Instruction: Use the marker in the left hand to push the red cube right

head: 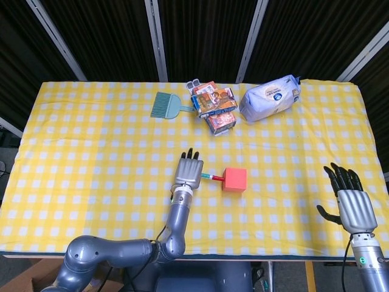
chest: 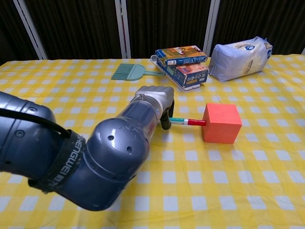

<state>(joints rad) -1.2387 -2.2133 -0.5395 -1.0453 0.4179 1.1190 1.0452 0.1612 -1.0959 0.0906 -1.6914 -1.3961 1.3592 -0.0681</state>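
Note:
The red cube (head: 234, 180) (chest: 221, 123) sits on the yellow checked table right of centre. My left hand (head: 189, 172) (chest: 156, 102) grips a marker (head: 212, 177) (chest: 186, 121) with a green body and red tip. The marker lies level and points right, its tip touching the cube's left face. In the chest view my left forearm fills the lower left. My right hand (head: 351, 200) hovers at the table's front right edge, fingers spread, holding nothing, far from the cube.
At the back of the table lie a teal brush (head: 165, 104) (chest: 130, 72), a stack of colourful boxes (head: 214, 106) (chest: 186, 61) and a white bag (head: 270, 97) (chest: 239, 56). The yellow checked cloth (head: 91, 152) covers the whole table.

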